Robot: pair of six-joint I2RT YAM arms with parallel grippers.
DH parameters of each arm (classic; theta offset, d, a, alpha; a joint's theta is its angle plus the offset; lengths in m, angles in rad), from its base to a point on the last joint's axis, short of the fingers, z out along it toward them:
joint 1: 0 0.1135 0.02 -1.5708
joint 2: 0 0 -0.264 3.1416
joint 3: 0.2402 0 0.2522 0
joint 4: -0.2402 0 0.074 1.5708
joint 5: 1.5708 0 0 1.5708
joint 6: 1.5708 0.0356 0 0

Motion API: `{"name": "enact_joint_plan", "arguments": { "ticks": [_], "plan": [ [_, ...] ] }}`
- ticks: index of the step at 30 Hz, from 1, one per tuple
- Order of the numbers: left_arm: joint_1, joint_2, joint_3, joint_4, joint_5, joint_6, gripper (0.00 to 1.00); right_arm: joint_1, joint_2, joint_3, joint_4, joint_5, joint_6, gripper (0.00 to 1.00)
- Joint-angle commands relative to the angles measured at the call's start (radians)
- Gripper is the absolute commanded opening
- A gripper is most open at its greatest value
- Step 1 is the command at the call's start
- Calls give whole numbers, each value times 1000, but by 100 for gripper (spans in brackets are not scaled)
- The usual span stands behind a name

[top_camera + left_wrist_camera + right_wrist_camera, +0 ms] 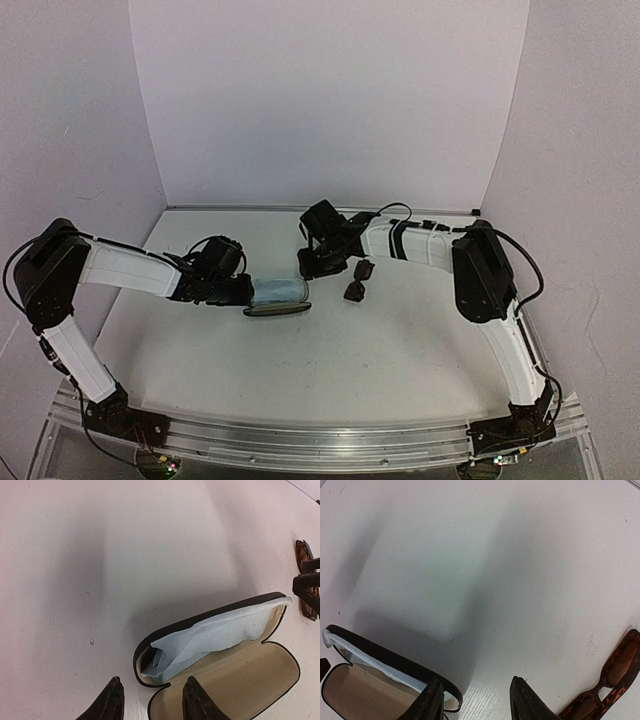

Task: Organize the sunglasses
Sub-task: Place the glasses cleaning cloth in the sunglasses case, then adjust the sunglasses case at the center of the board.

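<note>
The sunglasses [357,280], a small folded dark tortoiseshell pair, lie on the white table [330,370] right of centre. They also show at the right edge of the left wrist view [301,555] and at the lower right of the right wrist view [615,677]. A black oval case [278,297] lies open, tan lining up, with a light blue cloth [210,637] tucked in its upper half. My left gripper [152,700] is open, its jaws straddling the case's left end. My right gripper [479,700] is open over bare table between the case's right end [395,662] and the sunglasses, holding nothing.
White walls [330,100] close in the table at the back and both sides. The metal rail [320,440] with the arm bases runs along the near edge. Both arms reach inward toward the middle of the table.
</note>
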Motion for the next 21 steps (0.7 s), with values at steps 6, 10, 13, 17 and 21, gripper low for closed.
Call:
{"name": "enact_joint_plan", "arguments": {
  "ticks": [6,10,13,17,21],
  "plan": [
    [-6,-73,-32,5,-58,-15,41,0,-119,-49,52,28,0,46],
    [-14,-127,-69,17,-93,-23,41,-1,-160,-106,83,28,11,46],
    [-23,-181,-101,25,-121,-28,43,-2,-189,-138,84,39,21,46],
    [-40,-239,-114,12,-154,-20,44,-3,-225,-179,81,81,41,46],
    [-53,-265,-116,5,-161,-15,45,-25,-264,-234,63,135,85,44]
  ]
}}
